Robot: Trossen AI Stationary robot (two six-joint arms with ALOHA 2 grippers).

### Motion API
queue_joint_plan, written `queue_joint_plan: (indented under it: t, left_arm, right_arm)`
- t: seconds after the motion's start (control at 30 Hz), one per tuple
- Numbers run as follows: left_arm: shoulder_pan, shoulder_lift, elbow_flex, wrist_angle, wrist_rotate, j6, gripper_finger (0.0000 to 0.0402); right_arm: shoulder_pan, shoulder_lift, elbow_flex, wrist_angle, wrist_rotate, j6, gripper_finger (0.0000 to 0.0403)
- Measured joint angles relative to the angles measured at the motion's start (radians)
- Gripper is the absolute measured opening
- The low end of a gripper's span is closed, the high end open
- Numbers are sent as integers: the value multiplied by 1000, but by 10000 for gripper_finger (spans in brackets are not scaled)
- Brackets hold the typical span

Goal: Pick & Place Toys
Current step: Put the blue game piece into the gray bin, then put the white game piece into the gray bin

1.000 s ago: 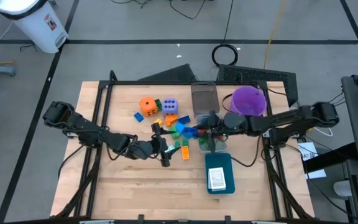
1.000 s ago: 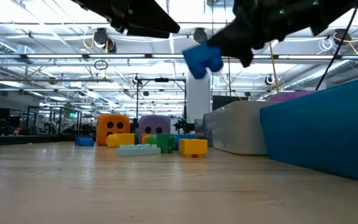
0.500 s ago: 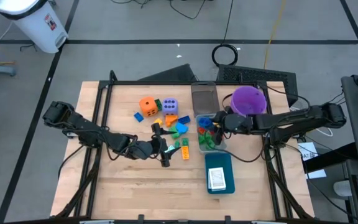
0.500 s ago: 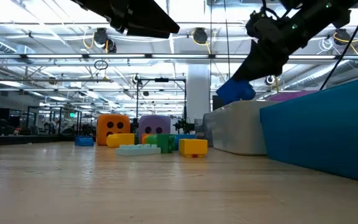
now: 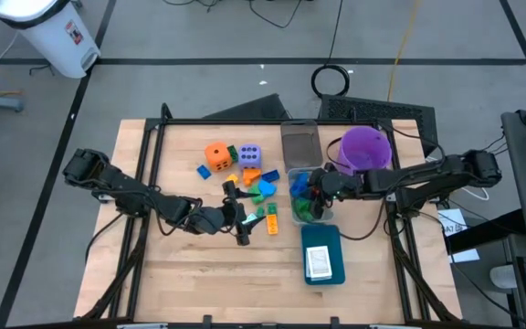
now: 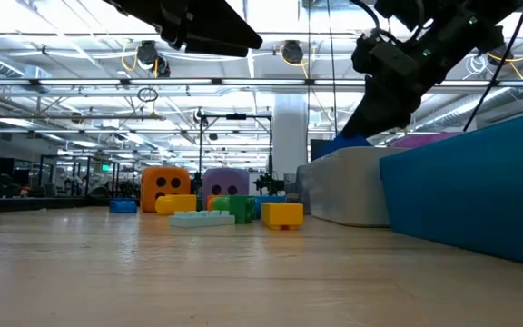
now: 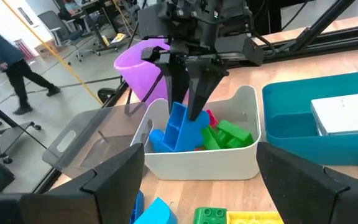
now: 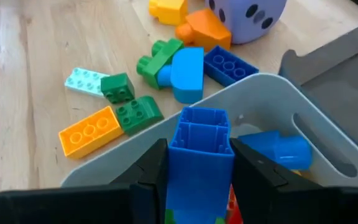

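My right gripper [image 5: 315, 189] is shut on a blue block [image 7: 180, 127] and stands over the white bin [image 7: 197, 163], which holds green, red and blue blocks. The loose toys [image 5: 259, 189] lie on the table to the bin's left. An orange die [image 5: 217, 155] and a lavender die [image 5: 250, 154] stand farther back. My left gripper [image 5: 237, 216] is open and empty, well above the table beside the pile's near left side. My right gripper pinches the blue block's two opposite sides [image 8: 174, 163] between its two fingers, at the block's upper end. The fingers [image 7: 199, 93] come from above and point down. The block hangs nearly upright, its lower end down inside the bin among the other blocks.
A purple bucket [image 5: 365, 148] stands behind the bin to its right. A grey clear container [image 5: 300, 143] stands behind the bin. A teal tray [image 5: 305, 239] with white cards [image 5: 319, 264] lies in front of the bin. The table's left and near parts are bare wood.
My right gripper has carried the blue block from above the toy pile toward the table's right edge, over the white bin. It has then gone down, so the block's lower end now sits below the bin's rim.
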Motion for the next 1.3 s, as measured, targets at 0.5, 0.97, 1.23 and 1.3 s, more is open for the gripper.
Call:
queue_joint_plan:
  t: [0.5, 0.97, 1.23, 1.3]
  left_arm:
    - [0, 0, 0, -16, 8, -2, 312]
    - [0, 0, 0, -148, 98, -175, 312]
    - [3, 94, 1, -303, 147, -500, 312]
    - [8, 146, 1, -303, 155, -564, 312]
  right_arm:
    - [0, -1, 0, 94, -1, -79, 230]
    - [1, -1, 0, 166, -1, -132, 292]
    - [1, -1, 0, 181, -1, -132, 293]
    - [1, -1, 0, 196, -1, -132, 293]
